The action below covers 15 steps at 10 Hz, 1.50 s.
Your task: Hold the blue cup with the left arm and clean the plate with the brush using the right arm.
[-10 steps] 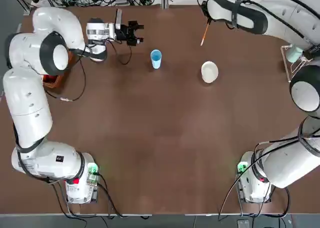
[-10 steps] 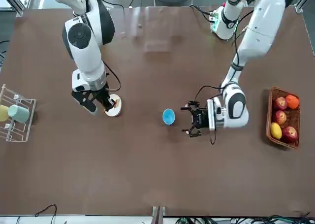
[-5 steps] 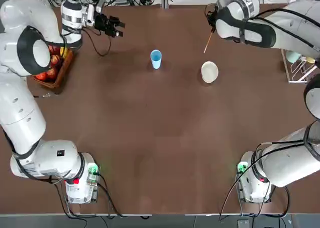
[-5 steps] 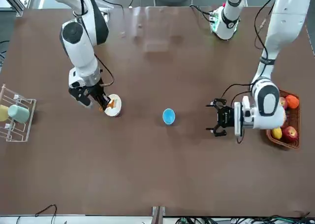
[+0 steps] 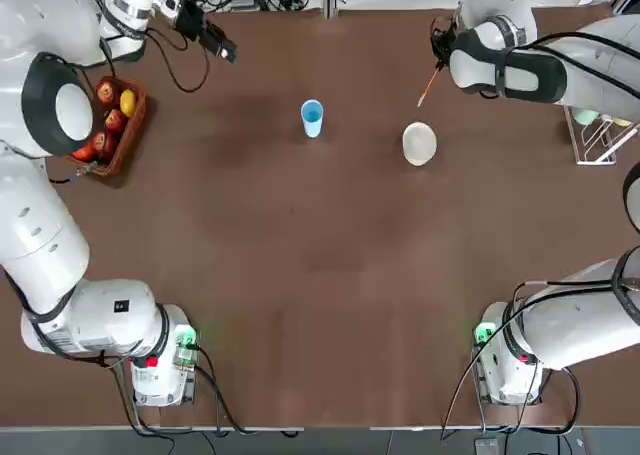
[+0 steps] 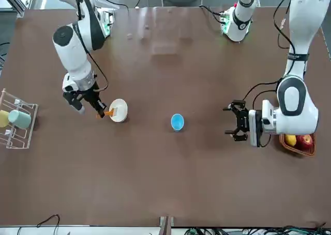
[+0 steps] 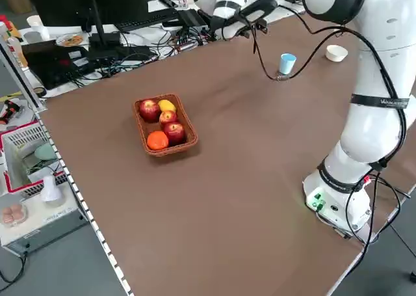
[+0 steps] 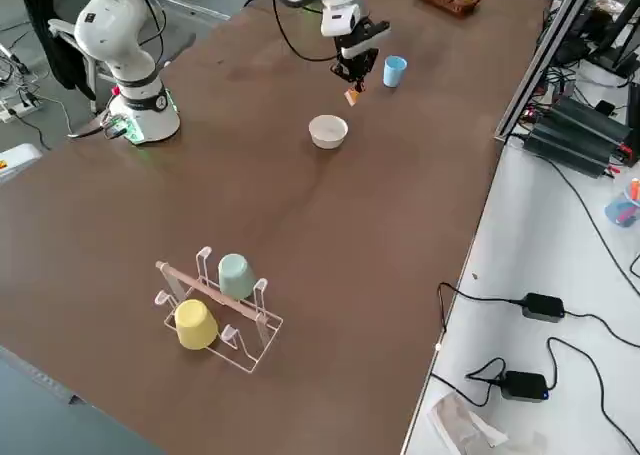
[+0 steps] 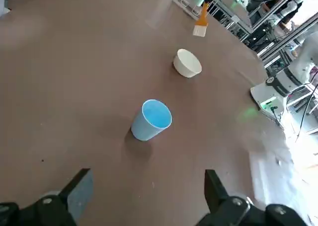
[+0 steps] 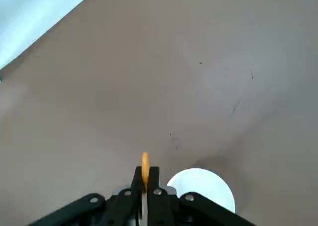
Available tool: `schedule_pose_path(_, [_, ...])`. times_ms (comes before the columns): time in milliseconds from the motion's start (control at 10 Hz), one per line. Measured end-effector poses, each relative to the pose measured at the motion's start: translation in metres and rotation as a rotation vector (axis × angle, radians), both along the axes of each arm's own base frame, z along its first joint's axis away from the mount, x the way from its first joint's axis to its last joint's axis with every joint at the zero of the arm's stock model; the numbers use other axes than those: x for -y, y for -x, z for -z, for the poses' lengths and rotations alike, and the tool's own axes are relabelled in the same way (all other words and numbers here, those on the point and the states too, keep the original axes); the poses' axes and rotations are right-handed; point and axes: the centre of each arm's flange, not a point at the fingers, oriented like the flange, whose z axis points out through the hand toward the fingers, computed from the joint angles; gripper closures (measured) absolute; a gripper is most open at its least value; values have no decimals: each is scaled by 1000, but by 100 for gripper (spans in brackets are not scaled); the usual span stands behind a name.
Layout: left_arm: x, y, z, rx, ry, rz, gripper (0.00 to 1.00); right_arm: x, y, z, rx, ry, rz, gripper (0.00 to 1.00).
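The blue cup (image 5: 312, 117) stands upright on the brown table, left of the cream plate (image 5: 419, 143). My left gripper (image 5: 220, 48) hovers open and empty at the far left of the table, well away from the cup; in its wrist view the cup (image 9: 150, 119) lies ahead of the spread fingers (image 9: 79, 190). My right gripper (image 5: 438, 63) is shut on the orange brush (image 5: 429, 85), which hangs just beyond the plate. In the front view the brush (image 6: 106, 112) overlaps the plate's left edge.
A wicker basket of fruit (image 5: 110, 125) sits at the table's left edge under the left arm. A wire rack (image 8: 215, 310) holding a teal and a yellow cup stands at the far right. Cables trail along the far edge.
The left arm has swung away from the blue cup toward the far left corner, staying open. The right gripper with the brush has drifted slightly off the plate.
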Motion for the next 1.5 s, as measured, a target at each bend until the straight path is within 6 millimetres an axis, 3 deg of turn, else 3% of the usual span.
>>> schedule_pose_path(500, [-15,0,-84,-62,-382,-144,0,16,30,43,99,-48,1,94])
schedule_pose_path(1200, [-44,35,-177,-142,-715,-486,0,24,67,79,178,-70,-28,94])
schedule_pose_path(1500, [-63,55,-196,-177,-775,-609,0,21,84,88,225,-86,-49,94])
